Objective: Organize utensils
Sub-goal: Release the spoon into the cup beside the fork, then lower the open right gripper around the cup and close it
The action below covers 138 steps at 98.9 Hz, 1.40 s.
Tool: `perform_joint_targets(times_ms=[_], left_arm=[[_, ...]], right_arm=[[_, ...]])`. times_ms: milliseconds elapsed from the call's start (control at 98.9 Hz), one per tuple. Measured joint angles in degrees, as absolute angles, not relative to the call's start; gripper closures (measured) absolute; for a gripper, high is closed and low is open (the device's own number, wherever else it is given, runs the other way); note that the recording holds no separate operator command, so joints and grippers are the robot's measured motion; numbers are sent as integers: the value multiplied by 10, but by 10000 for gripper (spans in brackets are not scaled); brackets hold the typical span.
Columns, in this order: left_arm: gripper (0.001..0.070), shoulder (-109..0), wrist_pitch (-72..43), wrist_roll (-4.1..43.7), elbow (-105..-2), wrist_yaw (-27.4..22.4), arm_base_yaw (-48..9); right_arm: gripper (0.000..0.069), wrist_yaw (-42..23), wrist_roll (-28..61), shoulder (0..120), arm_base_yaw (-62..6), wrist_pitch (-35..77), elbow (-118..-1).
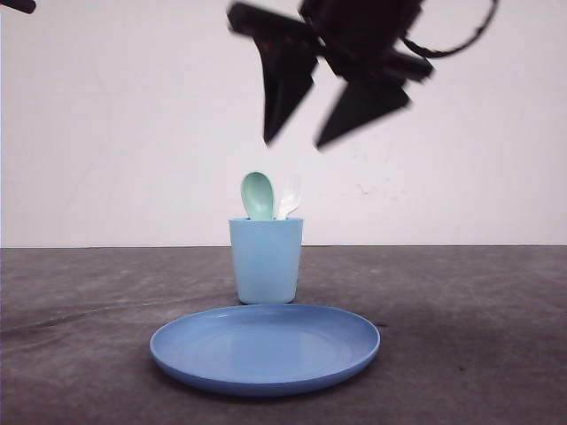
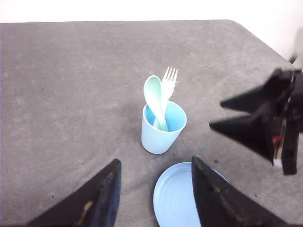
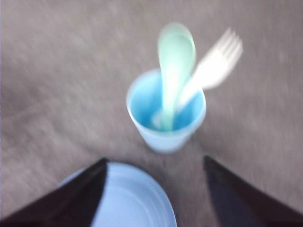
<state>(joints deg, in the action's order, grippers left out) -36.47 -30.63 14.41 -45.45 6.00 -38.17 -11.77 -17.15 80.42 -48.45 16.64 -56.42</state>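
A mint-green spoon [image 1: 258,195] and a white fork [image 1: 288,197] stand bowl and tines up inside a light blue cup [image 1: 266,261]. A round blue plate [image 1: 266,347] lies empty in front of the cup. My right gripper [image 1: 297,140] hangs open high above the cup, nothing between its fingers. The right wrist view, blurred, looks down on the spoon [image 3: 176,52], the fork [image 3: 220,59] and the cup [image 3: 165,118] beyond the open right gripper [image 3: 155,160]. My left gripper [image 2: 155,161] is open and empty, well above the table short of the cup [image 2: 163,127].
The grey table [image 1: 478,328] runs back to a white wall. In the left wrist view the right gripper [image 2: 216,114] reaches in from the side, near the table's rounded far corner [image 2: 236,23]. Bare tabletop lies on both sides of the cup and plate.
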Motion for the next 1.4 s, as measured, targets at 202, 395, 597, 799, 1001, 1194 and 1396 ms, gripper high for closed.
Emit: perform_joint_targets(times_ms=[202,395,597,799,1001,1194,1396], left_arm=[[430,-365,-307,144,-455,60,-382],[430,-365,-307,144,-455,60,-382],[430,-365,-307,144,-455,60,-382],[430,-365,-306,144,-455,60,-382],[430,-365,-307,144,-455,60,-382],[430,-365,-307,144,-455,60,-382],[430,-365,-306,144,-455,60,-382]], right_arm=[[18,-118,-219,834,-484,180,-564],[10,-96,-246,888,-483,167,-564],[10,-85,-258,945,-470,125,-564],[10,-69,-260,968,-453,66,-564],[10,-34,-260,1001,-434,53,-569],[10,-30,-256,1027,-424,53,-603],[10,-25,-253,1050,-416,52,-645]])
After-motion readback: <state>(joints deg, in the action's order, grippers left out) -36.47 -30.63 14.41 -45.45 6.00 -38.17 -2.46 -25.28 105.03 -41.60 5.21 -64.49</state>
